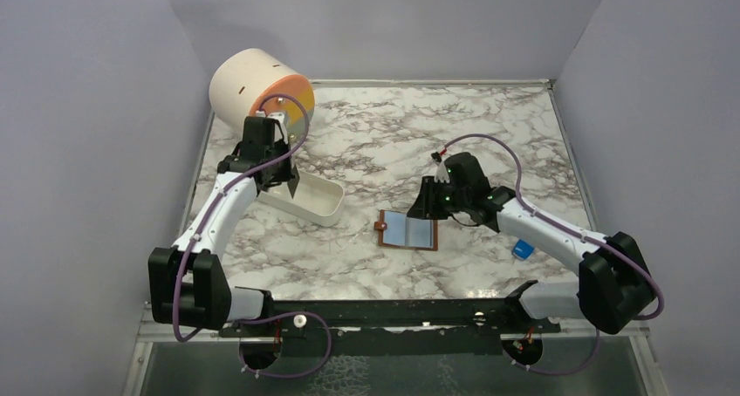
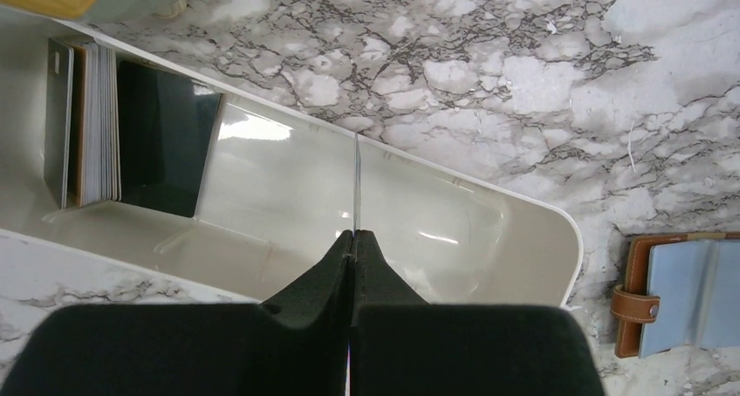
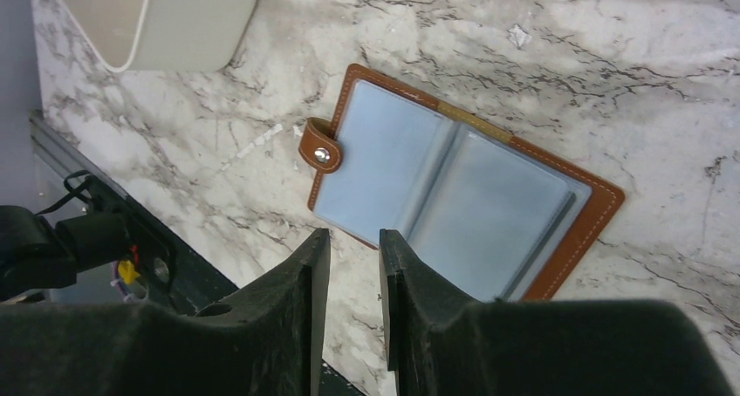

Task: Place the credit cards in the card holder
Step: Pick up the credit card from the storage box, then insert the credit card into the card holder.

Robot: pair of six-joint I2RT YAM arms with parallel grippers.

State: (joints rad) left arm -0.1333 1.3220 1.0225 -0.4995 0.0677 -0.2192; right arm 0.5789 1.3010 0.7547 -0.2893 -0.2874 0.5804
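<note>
My left gripper (image 2: 353, 233) is shut on a thin credit card (image 2: 356, 182), seen edge-on and held upright over the white tray (image 2: 524, 239). More cards stand stacked at the tray's far end (image 2: 96, 126), with a dark glossy one (image 2: 166, 139) leaning beside them. In the top view the left gripper (image 1: 284, 183) hangs over the tray (image 1: 321, 202). The brown card holder (image 3: 436, 187) lies open on the table with its pale blue pockets up and its snap tab (image 3: 319, 147) at the left. My right gripper (image 3: 353, 236) is slightly open and empty, above the holder's far edge.
A large cream cylinder with an orange face (image 1: 260, 86) stands at the back left, behind the tray. A small bright-blue block (image 1: 524, 249) lies by the right arm. The black mounting rail (image 1: 393, 313) runs along the near edge. Grey walls enclose the marble table.
</note>
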